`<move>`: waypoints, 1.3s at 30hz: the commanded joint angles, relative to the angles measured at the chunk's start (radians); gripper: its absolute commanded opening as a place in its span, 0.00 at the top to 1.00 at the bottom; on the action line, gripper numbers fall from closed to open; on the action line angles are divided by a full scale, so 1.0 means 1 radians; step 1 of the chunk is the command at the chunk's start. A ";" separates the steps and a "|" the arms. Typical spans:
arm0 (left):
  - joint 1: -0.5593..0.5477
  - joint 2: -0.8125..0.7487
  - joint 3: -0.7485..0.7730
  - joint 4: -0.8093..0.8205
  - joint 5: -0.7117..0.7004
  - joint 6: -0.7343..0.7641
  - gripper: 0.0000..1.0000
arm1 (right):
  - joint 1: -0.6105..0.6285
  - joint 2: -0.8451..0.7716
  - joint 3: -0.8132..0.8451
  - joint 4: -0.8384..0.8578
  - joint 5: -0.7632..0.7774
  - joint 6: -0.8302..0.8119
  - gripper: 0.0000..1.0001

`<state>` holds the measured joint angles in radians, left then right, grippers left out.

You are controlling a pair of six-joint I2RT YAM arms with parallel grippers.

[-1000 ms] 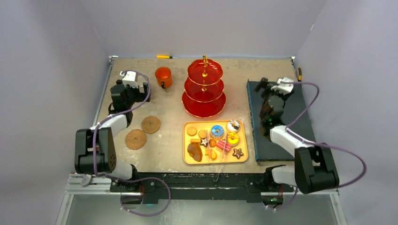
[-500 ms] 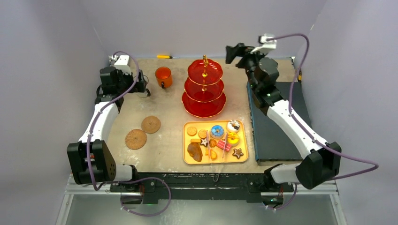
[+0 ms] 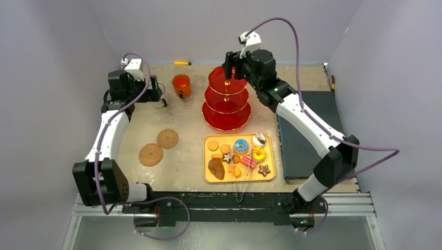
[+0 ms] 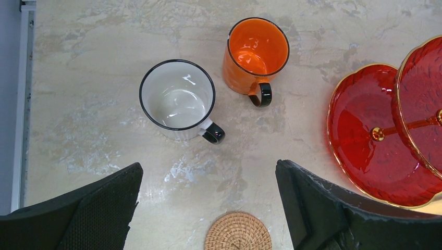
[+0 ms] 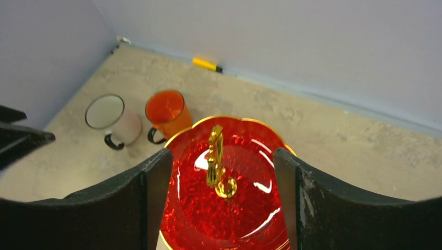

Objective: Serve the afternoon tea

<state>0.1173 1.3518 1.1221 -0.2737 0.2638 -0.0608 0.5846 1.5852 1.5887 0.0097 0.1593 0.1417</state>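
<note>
**Q:** Where does the three-tier stand (image 3: 226,101) sit?

**A:** Far centre of the table (image 3: 185,156). Its gold handle (image 5: 216,159) stands upright, just below the right gripper (image 5: 221,155), whose jaws are spread wide to either side of it.

**Q:** And the left gripper (image 4: 208,166)?

**A:** It is likewise spread and empty. It hovers short of the white mug (image 4: 177,99), with the orange mug (image 4: 255,49) just beside. The right arm is nearer the stand.

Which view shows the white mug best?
Left wrist: the white mug sits whole and unblocked, seen from above. Right wrist shows it small; in the top view the left arm mostly hides it.
</note>
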 commanded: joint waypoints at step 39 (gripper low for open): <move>0.005 -0.027 0.033 -0.050 0.052 0.051 0.01 | -0.114 0.373 0.364 0.301 0.003 -0.155 1.00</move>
<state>0.1173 1.3369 1.1240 -0.3248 0.2726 -0.0315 0.5209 1.9331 1.8442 0.1669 0.1974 -0.0605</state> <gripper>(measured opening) 0.994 0.057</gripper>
